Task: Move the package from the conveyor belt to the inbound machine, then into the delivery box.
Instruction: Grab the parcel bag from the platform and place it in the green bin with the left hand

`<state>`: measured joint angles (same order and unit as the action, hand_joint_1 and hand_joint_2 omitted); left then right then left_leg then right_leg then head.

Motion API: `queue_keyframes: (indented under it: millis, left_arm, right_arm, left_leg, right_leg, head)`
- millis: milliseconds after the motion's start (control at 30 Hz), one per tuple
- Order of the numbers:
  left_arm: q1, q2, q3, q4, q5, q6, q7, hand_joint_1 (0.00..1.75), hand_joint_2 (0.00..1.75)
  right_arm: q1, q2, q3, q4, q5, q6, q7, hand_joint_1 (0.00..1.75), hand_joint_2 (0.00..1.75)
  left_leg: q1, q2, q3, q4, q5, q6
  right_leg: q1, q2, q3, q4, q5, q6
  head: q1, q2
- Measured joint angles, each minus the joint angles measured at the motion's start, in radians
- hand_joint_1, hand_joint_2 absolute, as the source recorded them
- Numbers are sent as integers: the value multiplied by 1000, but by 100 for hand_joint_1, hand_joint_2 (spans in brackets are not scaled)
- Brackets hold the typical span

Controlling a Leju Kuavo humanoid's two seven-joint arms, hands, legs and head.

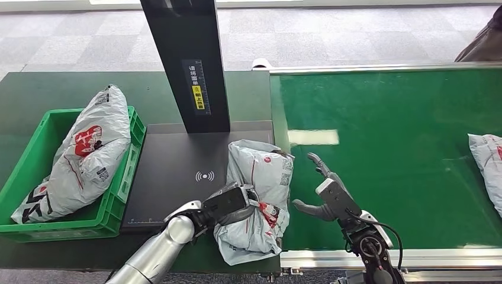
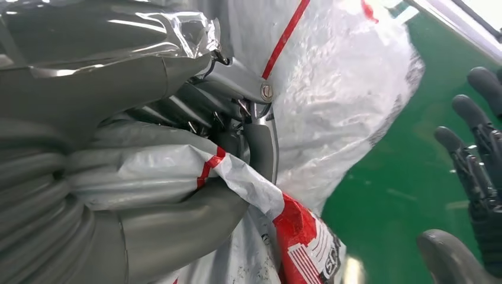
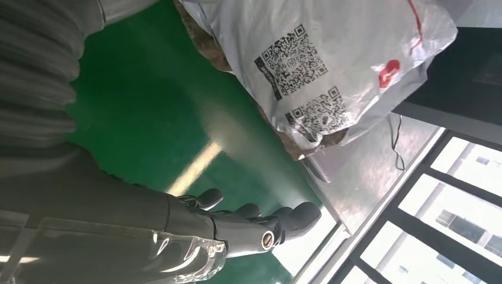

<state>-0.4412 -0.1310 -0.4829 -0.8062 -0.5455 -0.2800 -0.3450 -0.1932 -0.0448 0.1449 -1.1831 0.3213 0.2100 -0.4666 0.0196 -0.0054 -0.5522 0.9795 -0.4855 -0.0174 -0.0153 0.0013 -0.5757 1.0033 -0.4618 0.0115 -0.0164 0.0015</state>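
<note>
Step in hand: package is on the inbound machine; judged mid-task, with scan stage reached and the transfer to the box not yet done.
Conveyor: wide green belt with silver metal rails on the robot's right; a second grey-white plastic mailer lies at its far right edge, well apart from both hands.
Inbound machine: flat black scan plate with a white wireless mark, a black upright post rising from its back edge.
Delivery box: green slatted plastic crate just left of the plate; it holds one long grey-white mailer with red print, leaning across it and poking above the rim.
Package: crumpled grey-white plastic mailer with red stripes and QR labels, lying on the plate's right edge beside the belt rail, its near end hanging toward the table front.
Left hand: grey-covered left hand has fingers and thumb closed on a fold of the package; the left wrist view shows film bunched between them.
Right hand: dark-fingered right hand hovers over the belt just beside the package, fingers spread, holding nothing.
Next move calls for: lifting the package clear of the plate and carrying it left over the crate rim; the mailer already inside leaves little room, so the limp bag may snag or ride on top.
</note>
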Motion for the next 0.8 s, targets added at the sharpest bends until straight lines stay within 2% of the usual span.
queue_keyframes:
  millis: [433,633,800]
  left_arm:
    - [23,3,18,-33,44,-4,-18,175,175]
    - [47,4,58,-103,164,2,-108,175,175]
    - [63,7,97,-174,202,2,-127,175,175]
  right_arm:
    - [8,1,-10,-18,-41,19,-7,0,175]
    - [27,2,-45,-47,-149,42,-25,0,175]
    - [42,2,-70,-69,-175,51,-27,0,175]
  left_leg:
    - [0,0,-1,0,0,0]
    - [0,0,-1,0,0,0]
    - [0,0,-2,0,0,0]
  right_leg:
    - [0,0,-1,0,0,0]
    - [0,0,-1,0,0,0]
    - [0,0,-2,0,0,0]
  head:
    - [0,0]
    - [0,0]
    - [0,0]
